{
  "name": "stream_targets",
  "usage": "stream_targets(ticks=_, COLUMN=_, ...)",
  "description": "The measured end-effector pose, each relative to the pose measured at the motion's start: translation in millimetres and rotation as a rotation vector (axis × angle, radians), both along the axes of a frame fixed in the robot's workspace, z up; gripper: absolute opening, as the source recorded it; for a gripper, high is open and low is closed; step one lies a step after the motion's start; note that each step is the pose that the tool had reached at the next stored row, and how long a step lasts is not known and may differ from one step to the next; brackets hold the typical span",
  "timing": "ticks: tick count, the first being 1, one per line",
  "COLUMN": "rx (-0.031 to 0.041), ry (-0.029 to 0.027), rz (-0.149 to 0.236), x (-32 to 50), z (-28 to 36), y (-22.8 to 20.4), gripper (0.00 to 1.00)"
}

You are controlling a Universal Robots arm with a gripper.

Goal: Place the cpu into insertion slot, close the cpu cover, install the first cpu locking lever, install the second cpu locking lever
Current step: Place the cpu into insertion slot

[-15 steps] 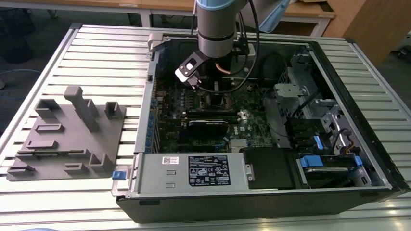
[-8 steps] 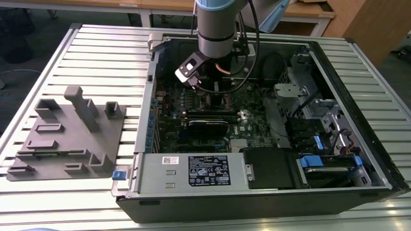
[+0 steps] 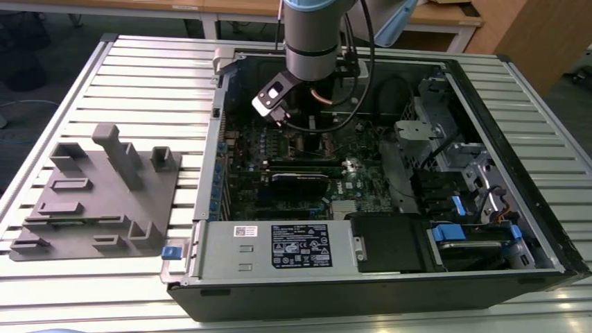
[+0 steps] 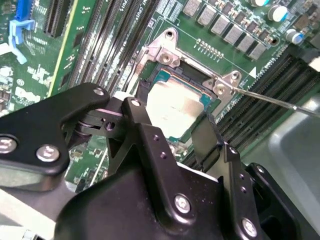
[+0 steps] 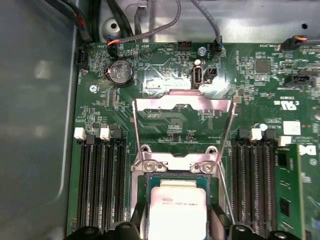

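The arm (image 3: 310,35) reaches straight down into the case (image 3: 370,295). Its hand (image 4: 173,121) is part open around the cpu (image 4: 176,100) at the slot (image 4: 162,76), with the cover (image 5: 182,103) raised.

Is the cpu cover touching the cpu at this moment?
Apart. In the first wrist view the cpu cover is swung open past its hinge, while the cpu lies on the hinge's other side, over the socket.
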State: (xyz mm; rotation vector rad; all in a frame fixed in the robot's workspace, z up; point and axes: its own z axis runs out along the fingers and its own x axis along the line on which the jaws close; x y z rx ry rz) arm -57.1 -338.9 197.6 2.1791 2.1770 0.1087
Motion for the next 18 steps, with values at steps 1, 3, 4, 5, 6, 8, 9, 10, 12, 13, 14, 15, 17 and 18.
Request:
stream_targets(ticks=1, rx=0.0002, ry=-0.0002, rz=0.000, x=0.0, z=2.2, y=0.0, gripper=0.61)
stream_targets(ticks=3, rx=0.0001, ry=-0.0001, rz=0.000, x=0.0, z=6.6, y=0.0, gripper=0.61)
stream_targets(ticks=4, rx=0.0000, ry=0.0000, rz=0.000, x=0.0, z=8.5, y=0.0, gripper=0.61)
stream_targets(ticks=5, rx=0.0000, ry=0.0000, rz=0.000, x=0.0, z=10.3, y=0.0, gripper=0.61)
stream_targets(ticks=6, rx=0.0000, ry=0.0000, rz=0.000, x=0.0, z=11.5, y=0.0, gripper=0.61)
stream_targets(ticks=8, rx=0.0002, ry=-0.0001, rz=0.000, x=0.0, z=11.8, y=0.0, gripper=0.61)
stream_targets(ticks=9, rx=0.0003, ry=-0.0002, rz=0.000, x=0.0, z=11.8, y=0.0, gripper=0.61)
stream_targets(ticks=10, rx=0.0001, ry=-0.0001, rz=0.000, x=0.0, z=12.0, y=0.0, gripper=0.61)
stream_targets(ticks=12, rx=0.0001, ry=-0.0001, rz=0.000, x=0.0, z=12.0, y=0.0, gripper=0.61)
stream_targets(ticks=13, rx=0.0001, ry=-0.0001, rz=0.000, x=0.0, z=12.0, y=0.0, gripper=0.61)
stream_targets(ticks=14, rx=0.0001, ry=0.0000, rz=0.000, x=0.0, z=12.1, y=0.0, gripper=0.60)
stream_targets(ticks=15, rx=0.0000, ry=0.0000, rz=0.000, x=0.0, z=12.1, y=0.0, gripper=0.60)
stream_targets(ticks=17, rx=0.0001, ry=0.0000, rz=0.000, x=0.0, z=12.1, y=0.0, gripper=0.53)
stream_targets(ticks=18, rx=0.0001, ry=0.0000, rz=0.000, x=0.0, z=12.2, y=0.0, gripper=0.47)
